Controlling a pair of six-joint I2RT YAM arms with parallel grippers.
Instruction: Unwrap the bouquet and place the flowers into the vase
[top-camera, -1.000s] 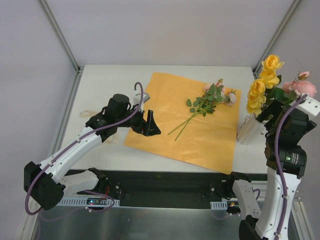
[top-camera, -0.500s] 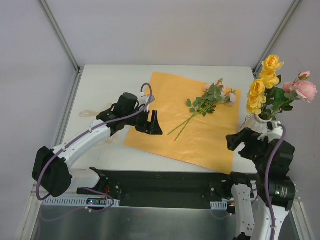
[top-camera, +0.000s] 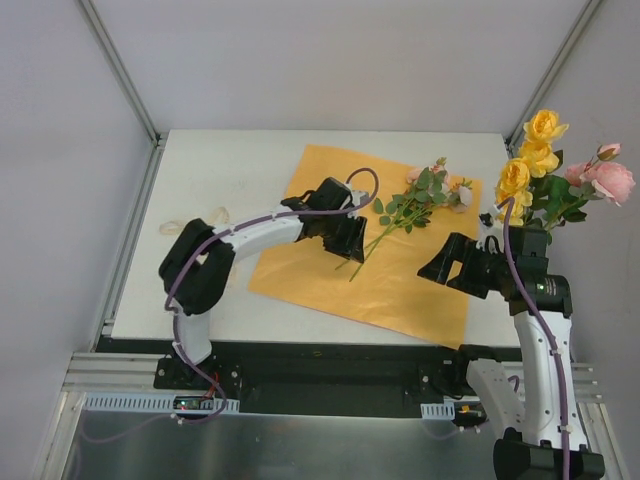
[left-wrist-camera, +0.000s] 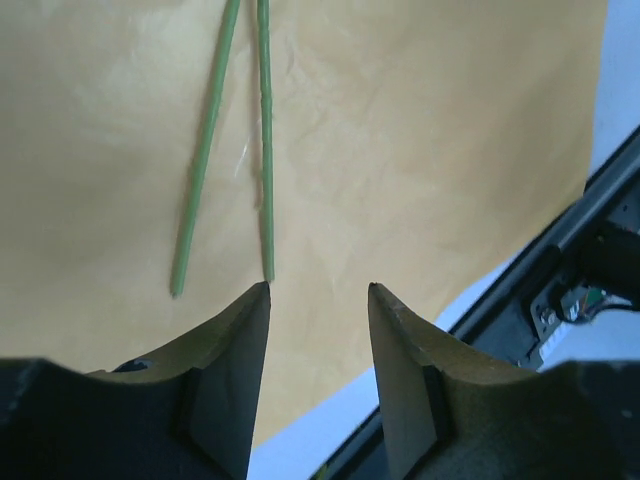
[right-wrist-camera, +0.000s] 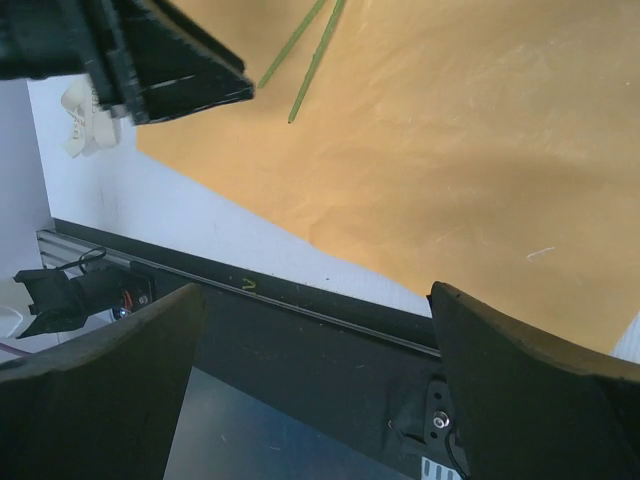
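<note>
The orange paper sheet (top-camera: 400, 275) lies flat on the table. On it lie loose flowers (top-camera: 425, 192): small pink roses with leaves, their thin green stems (left-wrist-camera: 265, 150) running toward the front. My left gripper (top-camera: 348, 243) is low over the stem ends. In the left wrist view it (left-wrist-camera: 318, 288) is open with nothing between its fingers, one tip beside a stem's end. My right gripper (top-camera: 447, 265) hangs wide open over the sheet's right part. Yellow roses (top-camera: 528, 160) and pink roses (top-camera: 610, 180) stand upright at the right; the vase is hidden behind my right arm.
A cream ribbon (top-camera: 190, 224) lies on the white table (top-camera: 230, 160) left of the sheet. A black rail (right-wrist-camera: 300, 300) runs along the table's front edge. Enclosure walls with metal posts (top-camera: 120, 70) close in the back and sides.
My left arm has reached right across the sheet to the stem ends, its jaws narrowing. My right arm has left the vase and come down-left over the sheet's right part.
</note>
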